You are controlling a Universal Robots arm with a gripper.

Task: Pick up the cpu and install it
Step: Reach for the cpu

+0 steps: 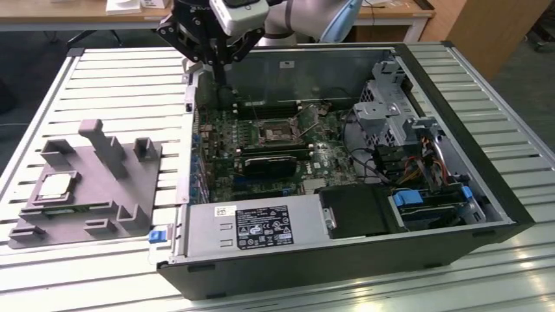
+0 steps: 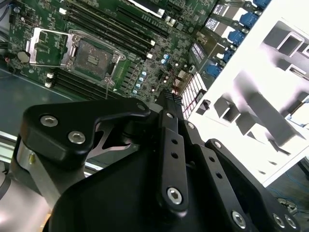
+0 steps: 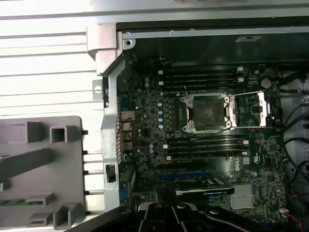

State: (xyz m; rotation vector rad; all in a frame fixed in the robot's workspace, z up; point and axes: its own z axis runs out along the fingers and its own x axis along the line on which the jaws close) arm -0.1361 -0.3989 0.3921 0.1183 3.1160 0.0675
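The cpu (image 1: 54, 187), a pale silver square chip, lies flat in a recess of the grey fixture block (image 1: 95, 195) at the exterior view's left. My gripper (image 1: 223, 81) hangs over the open computer case's far left corner, well away from the chip. Its fingers are shut with nothing between them, and in the second wrist view the gripper (image 2: 170, 94) tapers to one closed tip above the board. The motherboard socket (image 1: 277, 133) stands open with its metal frame flipped up. Both wrist views show the socket (image 3: 207, 112) (image 2: 94, 55) bare.
The open case (image 1: 451, 71) lies on a slatted metal table (image 1: 104, 84). Inside it are memory sticks (image 3: 203, 145), a black card (image 1: 269, 164), a drive cage with cables (image 1: 399, 130) and the power supply (image 1: 251, 224). The fixture block (image 3: 38, 169) stands beside the case wall (image 3: 110, 121).
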